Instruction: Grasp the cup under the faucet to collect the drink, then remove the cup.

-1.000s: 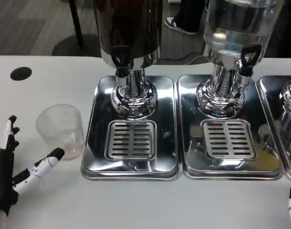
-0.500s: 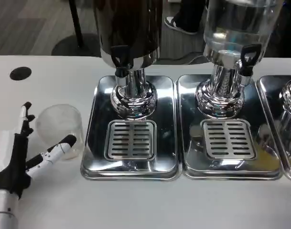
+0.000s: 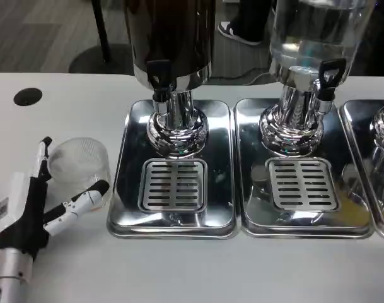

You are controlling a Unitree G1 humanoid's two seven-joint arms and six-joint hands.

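A clear plastic cup stands upright on the white desk near its left edge, just beside the left rim of a shiny steel drip tray. The left hand lies at the desk's near-left corner with its fingers spread: one finger reaches up along the cup's left side, another lies along its near side, and whether either touches the cup I cannot tell; the hand has no hold on it. A dark drink dispenser rises from the tray's far end, its black faucet above a slotted grate. A second tray to the right carries a clear dispenser.
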